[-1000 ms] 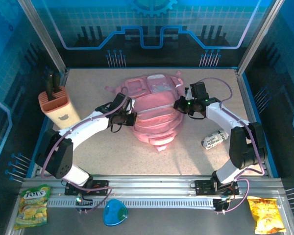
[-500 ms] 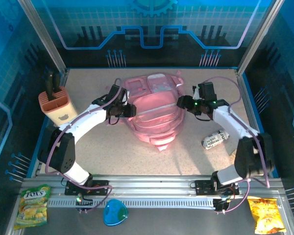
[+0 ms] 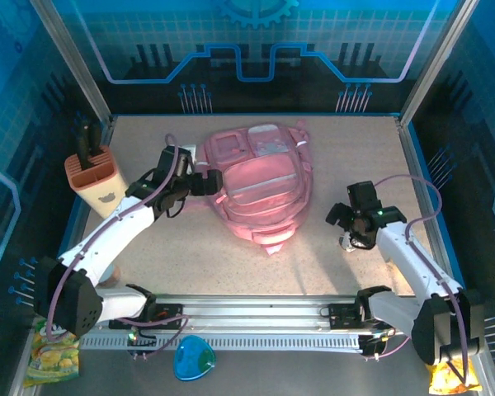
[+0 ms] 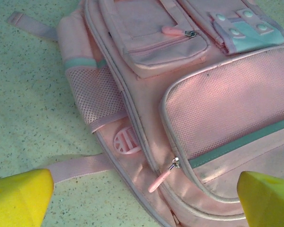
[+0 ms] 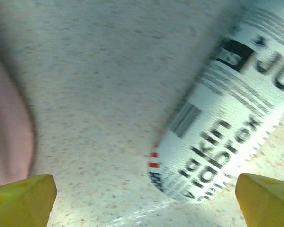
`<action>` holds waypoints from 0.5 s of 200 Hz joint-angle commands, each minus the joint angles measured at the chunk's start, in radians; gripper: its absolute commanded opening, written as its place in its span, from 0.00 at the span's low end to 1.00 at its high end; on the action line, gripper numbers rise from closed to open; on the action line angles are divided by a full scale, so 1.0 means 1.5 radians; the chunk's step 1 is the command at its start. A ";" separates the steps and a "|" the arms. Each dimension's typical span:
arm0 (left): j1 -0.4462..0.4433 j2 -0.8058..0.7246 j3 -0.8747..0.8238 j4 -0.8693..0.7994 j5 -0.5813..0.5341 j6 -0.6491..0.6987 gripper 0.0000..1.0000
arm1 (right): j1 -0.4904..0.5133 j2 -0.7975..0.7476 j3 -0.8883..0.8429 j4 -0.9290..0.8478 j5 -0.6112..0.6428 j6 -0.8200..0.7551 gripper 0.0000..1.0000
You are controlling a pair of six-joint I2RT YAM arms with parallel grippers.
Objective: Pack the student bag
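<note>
Left end effector (image 3: 203,183): jaws spread wide, nothing between them. In the top view it sits at the left edge of the student bag (image 3: 260,186); can't tell if it touches the fabric. In the left wrist view the end effector (image 4: 143,198) frames the bag's (image 4: 217,94) side: mesh side pocket, round logo patch, pink zip pull and two loose straps (image 4: 80,166) lying on the surface (image 4: 28,109). One yellow fingertip (image 4: 19,196) is over the bare surface, the other over the bag's front panel

Right end effector (image 3: 351,227): jaws also fully apart, gripping nothing, well clear of the bag to its right. In the right wrist view the end effector (image 5: 144,198) is above a white printed roll (image 5: 222,118) with black lettering, lying on the surface; contact not visible. A blurred pink edge of the bag (image 5: 7,127) shows at the left

The bag lies flat, front side up, mid-surface between the two arms, zips closed where visible
</note>
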 commanded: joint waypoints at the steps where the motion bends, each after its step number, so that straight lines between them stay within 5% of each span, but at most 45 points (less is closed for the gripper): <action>1: 0.013 -0.020 -0.019 0.029 0.000 -0.014 0.99 | -0.013 -0.022 -0.032 -0.019 0.047 0.084 1.00; 100: 0.027 -0.022 -0.027 0.054 0.102 -0.009 0.99 | -0.075 0.082 -0.101 0.129 0.010 0.122 0.97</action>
